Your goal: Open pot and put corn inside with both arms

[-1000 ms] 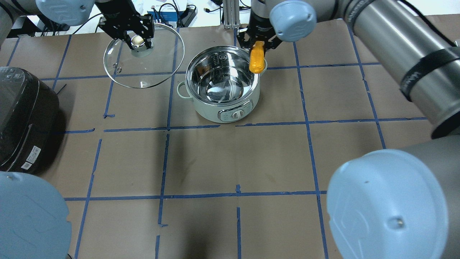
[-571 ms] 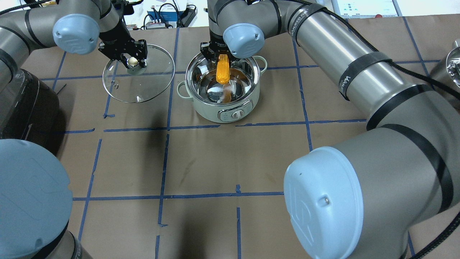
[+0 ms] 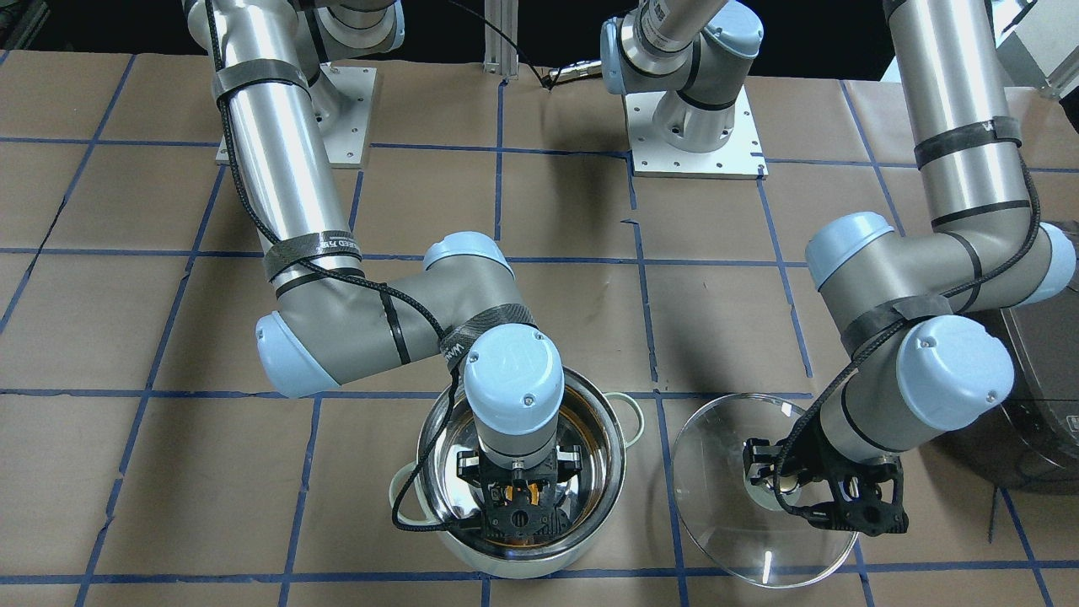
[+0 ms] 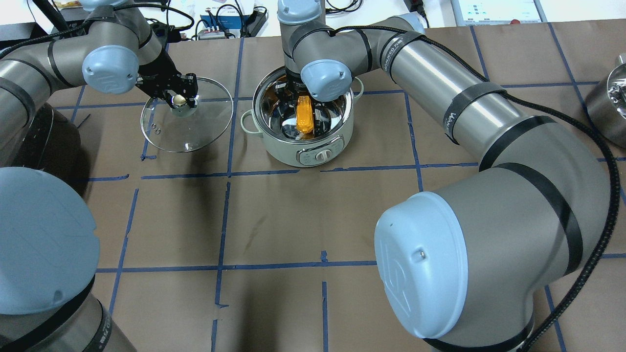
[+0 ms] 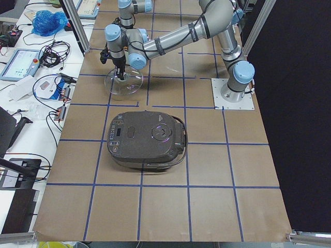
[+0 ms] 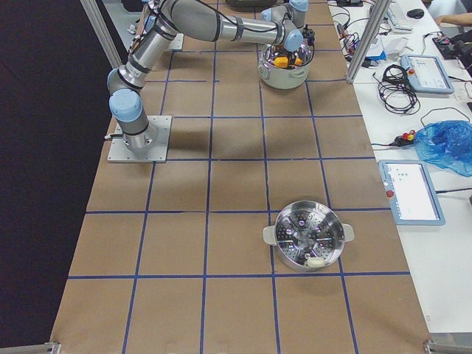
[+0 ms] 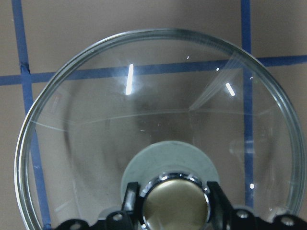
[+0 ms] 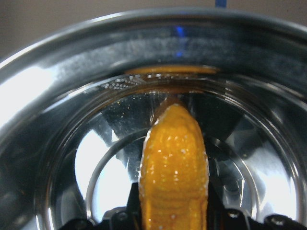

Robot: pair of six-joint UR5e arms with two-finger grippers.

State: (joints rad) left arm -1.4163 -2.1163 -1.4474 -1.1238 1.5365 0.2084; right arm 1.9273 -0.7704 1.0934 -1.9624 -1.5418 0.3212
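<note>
Inside pot (image 4: 288,149), corn (image 4: 304,115) sunk lower (still gripped), lid (image 4: 195,131) lowered

corn (image 8: 173,163) base cut off at frame bottom, right tool (image 4: 302,99) mostly hidden behind its wrist (image 4: 320,80)

Pot (image 4: 286,146) on counter (image 4: 293,220), far centre from the robot. Corn (image 4: 304,115) inside it, held in right hand (image 3: 516,496). Lid (image 4: 195,129) beside pot on robot's left, held in left hand (image 4: 178,100). Rice cooker (image 5: 147,139) farther left. Steamer (image 6: 308,236) well to the right.

Brown table (image 4: 274,220) (blue tape grid (image 4: 274,267)), white bench (image 6: 453,265) with cables (image 6: 394,92), black backdrop (image 5: 300,103)
</note>
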